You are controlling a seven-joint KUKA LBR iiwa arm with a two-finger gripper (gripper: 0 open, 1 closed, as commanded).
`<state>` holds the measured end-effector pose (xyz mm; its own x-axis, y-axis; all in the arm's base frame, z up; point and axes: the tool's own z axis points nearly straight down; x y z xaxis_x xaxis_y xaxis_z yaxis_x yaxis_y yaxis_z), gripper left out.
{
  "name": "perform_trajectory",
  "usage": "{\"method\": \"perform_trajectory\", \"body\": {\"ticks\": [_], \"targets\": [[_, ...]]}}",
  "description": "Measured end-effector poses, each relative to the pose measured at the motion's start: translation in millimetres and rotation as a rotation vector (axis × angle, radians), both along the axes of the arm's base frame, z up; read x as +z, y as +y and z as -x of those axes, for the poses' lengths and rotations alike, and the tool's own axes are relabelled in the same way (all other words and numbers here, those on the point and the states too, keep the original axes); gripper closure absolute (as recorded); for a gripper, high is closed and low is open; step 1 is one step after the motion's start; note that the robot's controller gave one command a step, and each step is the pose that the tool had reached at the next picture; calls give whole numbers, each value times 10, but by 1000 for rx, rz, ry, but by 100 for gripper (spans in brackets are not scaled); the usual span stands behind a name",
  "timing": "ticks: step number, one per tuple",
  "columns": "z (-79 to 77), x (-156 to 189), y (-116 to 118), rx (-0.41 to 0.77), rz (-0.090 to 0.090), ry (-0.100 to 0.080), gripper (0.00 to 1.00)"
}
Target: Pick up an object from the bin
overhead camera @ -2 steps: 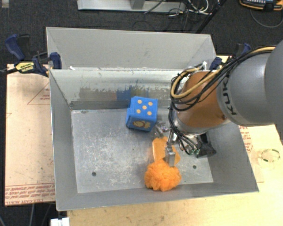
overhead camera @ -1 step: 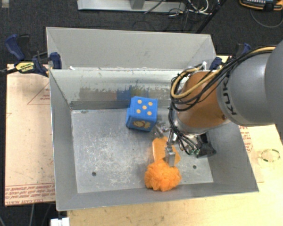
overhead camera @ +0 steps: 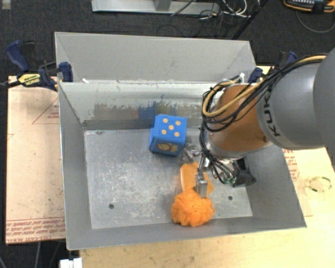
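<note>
"gripper point(overhead camera: 201, 187) is down at the lower middle of the frame, right at the top edge of that fuzzy orange ball point(overhead camera: 192, 208) — spread or pressed together, i can't tell from here."

"and the blue die point(overhead camera: 168, 134)?"

"up and left of it, near the back wall of the bin point(overhead camera: 117, 188), apart from the ball. i'd say centre over the ball first — it looks soft, so go deep enough to catch the bulk, not just fluff."
</note>
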<state>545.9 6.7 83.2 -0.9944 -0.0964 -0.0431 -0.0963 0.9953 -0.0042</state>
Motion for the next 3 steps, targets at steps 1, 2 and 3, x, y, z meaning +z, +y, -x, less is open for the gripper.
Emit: {"method": "perform_trajectory", "body": {"ticks": [1,2,3], "targets": [[287,-45,152,340,13,-30,100],[288,-47,149,340,14,-30,100],[300,325,144,333,14,-16,100]]}}
